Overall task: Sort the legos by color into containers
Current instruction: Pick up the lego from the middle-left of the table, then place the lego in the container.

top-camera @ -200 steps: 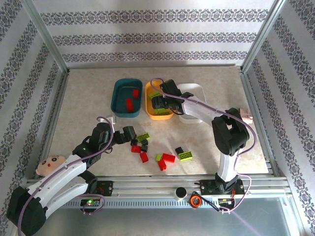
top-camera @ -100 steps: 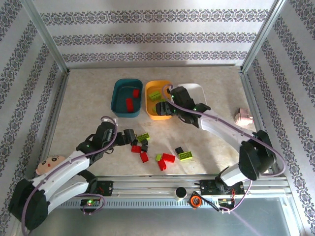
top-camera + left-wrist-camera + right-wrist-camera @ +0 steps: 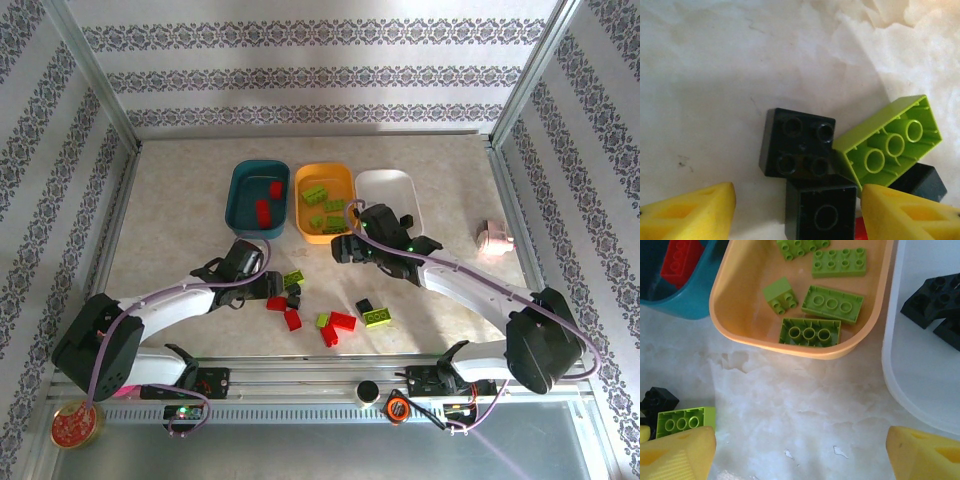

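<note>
Within the last second the right claw (image 3: 345,250) had drawn back from over the orange-yellow tray (image 3: 298,205) toward 6 o'clock. It hung above bare tabletop (image 3: 180,200) with its fingers spread wide and nothing between them. The lime bricks (image 3: 832,302) lay in that tray, so its delivery looked finished.

Meanwhile the left claw (image 3: 272,285) had reached into the loose pile, which sat at about 7 o'clock of the orange-yellow tray. Its fingers had narrowed from full spread. In the left wrist view they straddled a black brick (image 3: 821,215), with a gap left on the 9 o'clock side, so it was not yet pinched. This was probably the next piece for the white tray (image 3: 910,365), where black bricks (image 3: 935,300) already lay.

That black brick lay hollow side up and looked roughly square, with no marked long axis. A second black brick (image 3: 797,145) sat studs up at its 11 o'clock. A lime brick (image 3: 888,142) at its 2 o'clock lay hollow side up, its long axis running from 8 to 2 o'clock. It sat close against the right finger, so it could have been nudged as the claw closed.
</note>
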Tool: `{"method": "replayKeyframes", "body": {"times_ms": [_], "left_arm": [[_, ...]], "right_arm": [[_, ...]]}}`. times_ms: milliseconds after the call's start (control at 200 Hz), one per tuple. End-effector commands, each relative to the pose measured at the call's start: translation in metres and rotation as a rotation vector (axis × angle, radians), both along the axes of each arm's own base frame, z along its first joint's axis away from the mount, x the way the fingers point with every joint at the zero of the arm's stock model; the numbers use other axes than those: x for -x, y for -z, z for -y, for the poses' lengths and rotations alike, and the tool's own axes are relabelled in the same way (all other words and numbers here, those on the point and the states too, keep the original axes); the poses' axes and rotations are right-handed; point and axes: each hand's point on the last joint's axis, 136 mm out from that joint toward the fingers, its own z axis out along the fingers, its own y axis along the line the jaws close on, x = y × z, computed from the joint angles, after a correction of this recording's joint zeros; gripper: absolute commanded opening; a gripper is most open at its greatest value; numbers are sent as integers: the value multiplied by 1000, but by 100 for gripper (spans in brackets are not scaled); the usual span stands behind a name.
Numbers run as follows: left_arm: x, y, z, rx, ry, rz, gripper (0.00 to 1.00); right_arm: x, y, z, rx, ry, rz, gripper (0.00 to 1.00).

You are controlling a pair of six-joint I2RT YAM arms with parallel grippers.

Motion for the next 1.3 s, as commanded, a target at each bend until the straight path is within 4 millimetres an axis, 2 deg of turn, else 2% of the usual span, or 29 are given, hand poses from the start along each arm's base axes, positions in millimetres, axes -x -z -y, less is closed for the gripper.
{"method": "replayKeyframes", "body": {"times_ms": [0, 210, 355, 550, 720, 859, 964, 1119, 1294], "left_arm": [[1, -9, 18, 32, 70, 40, 68], [9, 7, 18, 22, 80, 19, 67], [6, 13, 15, -13, 68, 12, 52], [7, 9, 9, -30, 54, 18, 38], [10, -10, 8, -2, 44, 43, 33], [1, -52, 13, 43, 48, 128, 30], [-19, -85, 25, 57, 71, 202, 30], [-73, -124, 57, 76, 92, 284, 29], [-140, -131, 87, 84, 99, 310, 27]], "right_arm": [[-1, 0, 10, -10, 45, 4, 88], [-3, 4, 9, -18, 46, -5, 88], [-2, 1, 11, -21, 50, 0, 88], [0, -3, 14, -28, 57, 13, 89], [-2, -4, 16, -31, 66, 15, 89], [-2, -6, 22, -46, 86, 24, 88], [1, -6, 30, -56, 112, 35, 88], [8, -5, 41, -63, 138, 39, 88], [20, -1, 57, -43, 164, 42, 88]]}}
